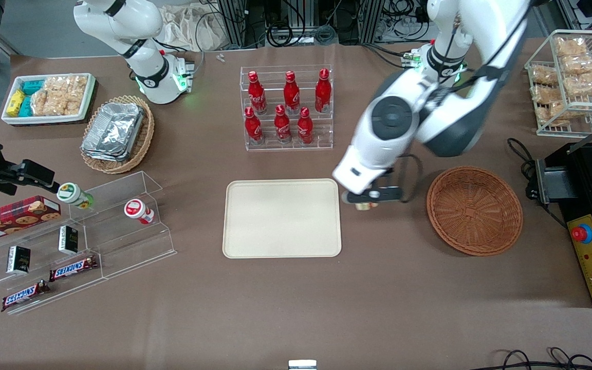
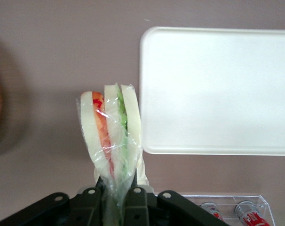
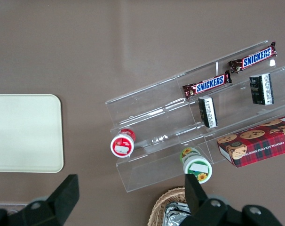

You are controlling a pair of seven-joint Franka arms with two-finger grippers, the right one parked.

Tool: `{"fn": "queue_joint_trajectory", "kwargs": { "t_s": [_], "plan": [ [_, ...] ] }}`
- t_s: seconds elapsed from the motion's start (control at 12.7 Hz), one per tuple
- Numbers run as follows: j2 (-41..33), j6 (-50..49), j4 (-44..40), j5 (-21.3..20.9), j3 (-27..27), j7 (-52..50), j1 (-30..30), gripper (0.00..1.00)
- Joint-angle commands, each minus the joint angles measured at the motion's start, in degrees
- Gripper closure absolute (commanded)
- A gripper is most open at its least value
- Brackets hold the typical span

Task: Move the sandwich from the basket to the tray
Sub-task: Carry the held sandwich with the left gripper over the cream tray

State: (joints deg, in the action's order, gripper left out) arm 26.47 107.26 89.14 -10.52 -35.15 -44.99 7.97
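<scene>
Front view: hand (image 1: pixel 365 202) hangs over bare desk (image 1: pixel 388 288) between basket (image 1: pixel 474 209) and tray (image 1: pixel 281 218), just beside the tray's edge. Sandwich (image 1: pixel 363 206) only peeks out under it. Basket looks emptied.

Left wrist view: hand (image 2: pixel 118 195) clamped on sandwich (image 2: pixel 112 136) at the narrow end, wedge pointing out, above desk, near the tray (image 2: pixel 217 89) rim. Film-wrapped, soft bread; likely light, squashy, slippery wrap, so pinch gently across the slices.

Right wrist view: tray (image 3: pixel 25 133) bare, no sandwich.

Wrapped sandwich (image 2: pixel 112 136) beside tray (image 2: pixel 217 89)
</scene>
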Motion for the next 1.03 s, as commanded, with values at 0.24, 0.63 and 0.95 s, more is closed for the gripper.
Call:
{"fn": "queue_joint_trajectory", "kwargs": {
  "t_s": [0.24,0.63,0.95],
  "plan": [
    [12.6,10.3,-1.4,-5.0,0.0,-0.8,2.0,1.0],
    [19.3,17.5,-1.7,-14.1,0.0,-0.6,3.7,1.0],
    [20.6,20.4,-1.6,-15.4,0.2,-0.8,3.7,0.66]
  ]
}}
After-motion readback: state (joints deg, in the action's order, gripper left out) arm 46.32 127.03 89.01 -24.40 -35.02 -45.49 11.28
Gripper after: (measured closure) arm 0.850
